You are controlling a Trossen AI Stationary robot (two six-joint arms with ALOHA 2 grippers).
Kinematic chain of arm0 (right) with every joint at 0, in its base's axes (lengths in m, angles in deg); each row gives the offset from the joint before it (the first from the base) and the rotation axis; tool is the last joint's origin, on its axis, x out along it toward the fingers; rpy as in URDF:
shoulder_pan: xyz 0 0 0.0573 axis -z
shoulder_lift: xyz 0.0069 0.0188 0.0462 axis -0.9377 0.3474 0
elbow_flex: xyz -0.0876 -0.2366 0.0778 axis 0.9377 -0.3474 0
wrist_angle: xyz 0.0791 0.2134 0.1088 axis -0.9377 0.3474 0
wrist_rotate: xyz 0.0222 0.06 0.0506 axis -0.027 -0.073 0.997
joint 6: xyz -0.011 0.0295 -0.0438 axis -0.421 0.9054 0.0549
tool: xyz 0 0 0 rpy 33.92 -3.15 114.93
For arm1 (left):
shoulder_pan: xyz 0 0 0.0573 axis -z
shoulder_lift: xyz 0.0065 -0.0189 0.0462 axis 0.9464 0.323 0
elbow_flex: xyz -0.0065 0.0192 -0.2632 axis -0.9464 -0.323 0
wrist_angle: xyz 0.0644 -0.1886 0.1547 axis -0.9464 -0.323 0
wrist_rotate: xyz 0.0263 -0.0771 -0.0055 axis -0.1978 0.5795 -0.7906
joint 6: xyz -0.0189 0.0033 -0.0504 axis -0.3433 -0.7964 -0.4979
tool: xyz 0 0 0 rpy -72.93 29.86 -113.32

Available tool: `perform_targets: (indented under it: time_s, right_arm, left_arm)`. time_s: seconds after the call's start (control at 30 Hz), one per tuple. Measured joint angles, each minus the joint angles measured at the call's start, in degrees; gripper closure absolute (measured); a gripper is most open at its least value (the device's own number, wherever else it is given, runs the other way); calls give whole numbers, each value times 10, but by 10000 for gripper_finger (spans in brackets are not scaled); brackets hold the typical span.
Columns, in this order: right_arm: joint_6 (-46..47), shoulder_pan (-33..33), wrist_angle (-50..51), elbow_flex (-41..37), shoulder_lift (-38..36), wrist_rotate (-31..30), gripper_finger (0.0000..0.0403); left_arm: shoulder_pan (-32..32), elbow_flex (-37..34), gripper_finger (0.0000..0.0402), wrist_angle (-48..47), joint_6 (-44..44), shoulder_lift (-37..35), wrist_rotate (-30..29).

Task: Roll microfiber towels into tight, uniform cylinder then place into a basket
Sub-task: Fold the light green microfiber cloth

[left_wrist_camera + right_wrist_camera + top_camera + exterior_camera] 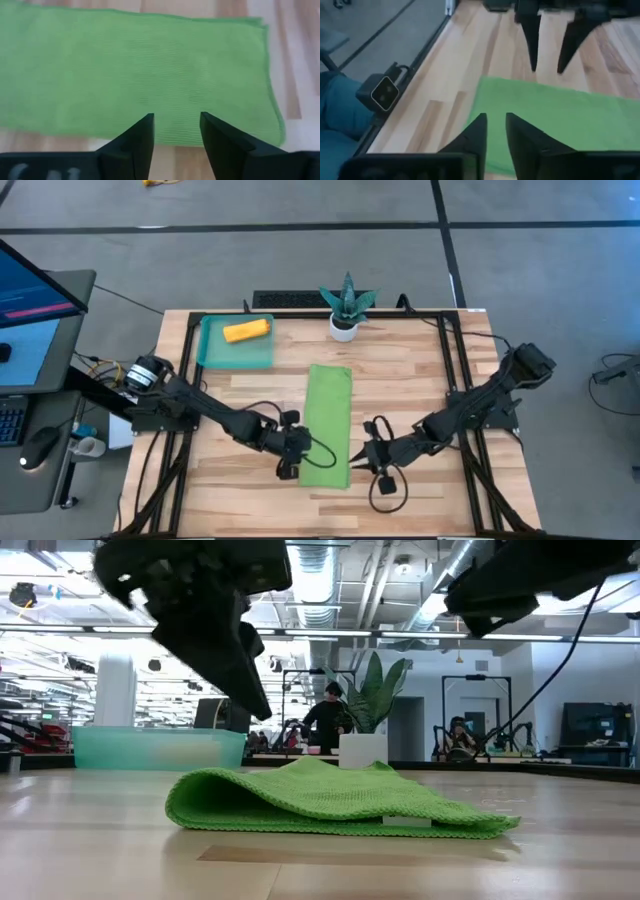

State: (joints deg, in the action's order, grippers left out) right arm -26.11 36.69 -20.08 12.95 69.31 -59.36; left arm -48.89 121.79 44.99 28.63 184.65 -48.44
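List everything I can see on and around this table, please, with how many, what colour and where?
green towel: one, lime green, folded into a long strip at the table's middle, between the two grippers.
yellow towel: one, bright yellow, rolled up, lying inside the basket.
basket: one, translucent teal, at the table's far left corner.
potted plant: one, green leaves in a white pot, at the far edge near the middle.
table: one, pale wood.
monitor: one, left of the table.
left gripper: one, dark, open, at the strip's left edge.
right gripper: one, dark, open, at the strip's right edge.
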Motion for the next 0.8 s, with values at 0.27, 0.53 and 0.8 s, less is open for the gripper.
perform_targets:
  time_s: [0.27,0.53,0.8]
  right_arm:
    - [-64,-7,-33,36,88,11,230]
    - [-82,-9,-21,88,180,27,180]
    - [-76,-10,12,127,220,52,178]
  left_arm:
    - [46,0,243,21,41,25,2]
    - [92,1,244,75,60,44,-8]
    - [96,0,244,89,63,99,-10]
